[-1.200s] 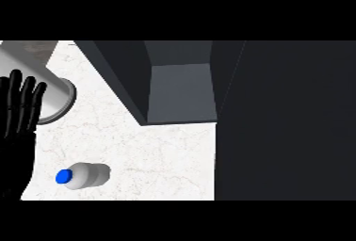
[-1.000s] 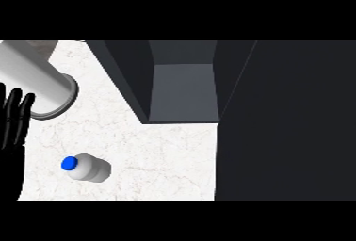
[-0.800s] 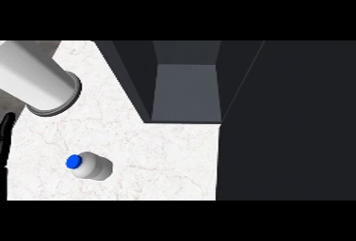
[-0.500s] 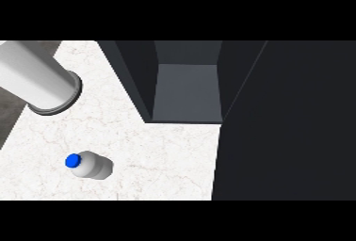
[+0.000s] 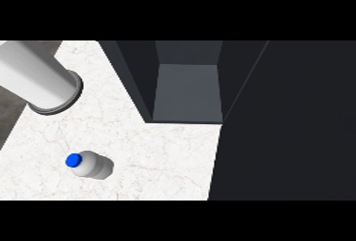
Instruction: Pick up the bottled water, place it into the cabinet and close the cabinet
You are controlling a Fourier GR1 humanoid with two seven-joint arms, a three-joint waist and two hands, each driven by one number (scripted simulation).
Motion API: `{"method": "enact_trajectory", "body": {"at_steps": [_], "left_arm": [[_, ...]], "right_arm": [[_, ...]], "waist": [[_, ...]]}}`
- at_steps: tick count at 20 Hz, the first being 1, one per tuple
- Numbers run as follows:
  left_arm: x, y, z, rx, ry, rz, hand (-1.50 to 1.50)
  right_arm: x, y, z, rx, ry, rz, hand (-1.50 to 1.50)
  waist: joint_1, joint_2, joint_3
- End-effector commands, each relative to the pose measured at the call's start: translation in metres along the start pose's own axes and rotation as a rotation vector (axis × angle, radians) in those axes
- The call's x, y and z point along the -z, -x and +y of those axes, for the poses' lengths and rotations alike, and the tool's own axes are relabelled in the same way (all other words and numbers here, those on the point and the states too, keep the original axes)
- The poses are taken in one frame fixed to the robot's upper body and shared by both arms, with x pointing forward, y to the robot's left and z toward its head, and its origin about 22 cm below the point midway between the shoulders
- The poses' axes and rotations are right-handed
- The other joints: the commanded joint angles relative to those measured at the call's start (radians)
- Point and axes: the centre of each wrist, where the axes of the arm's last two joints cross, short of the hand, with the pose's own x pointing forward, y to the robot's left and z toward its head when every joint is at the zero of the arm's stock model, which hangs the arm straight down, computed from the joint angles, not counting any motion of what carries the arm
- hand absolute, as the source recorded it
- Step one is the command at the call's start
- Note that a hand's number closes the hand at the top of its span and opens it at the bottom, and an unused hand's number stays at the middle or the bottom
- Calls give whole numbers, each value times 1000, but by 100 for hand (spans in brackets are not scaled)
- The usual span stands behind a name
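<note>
The bottled water (image 5: 89,164) stands on the counter (image 5: 160,155), left of the cabinet (image 5: 188,89).

A bottled water (image 5: 89,164), white-bodied with a bright blue cap, stands upright on the pale, veined marble counter (image 5: 160,155), seen almost straight down so the cap faces the viewer at the bottle's upper left. It sits near the counter's lower left area, untouched and well apart from the cabinet (image 5: 186,89). The cabinet, dark grey, is open: its interior shows a lighter grey floor panel between dark side walls, its opening toward the counter. The bottle lies down and to the left of that opening, with bare counter between them.
</note>
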Motion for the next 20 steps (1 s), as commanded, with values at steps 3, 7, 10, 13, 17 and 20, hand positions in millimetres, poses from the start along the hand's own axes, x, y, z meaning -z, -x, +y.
{"method": "enact_trajectory", "body": {"at_steps": [3,7,10,13,17,20], "left_arm": [[-23,-49,-13,-105,59,-104,-150],[-23,-41,-5,-97,46,-103,-150],[-33,-58,-13,-79,48,-75,-150],[-25,-44,4,-58,40,-55,-150],[-22,-39,6,-49,20,-67,-150],[-25,-28,5,-53,27,-26,-150]], "right_arm": [[-3,-10,10,-10,24,-2,-150],[-8,-14,17,-6,11,11,-150],[-2,-15,12,-20,35,-23,-150],[-8,-24,19,-2,24,-2,-150],[-8,-27,23,-16,8,-9,-150],[-14,-30,23,-5,42,-27,-150]], "waist": [[6,-2,0],[-1,-4,-1],[13,-4,1],[-6,-2,-1],[-11,-2,-1],[-16,-2,0]]}}
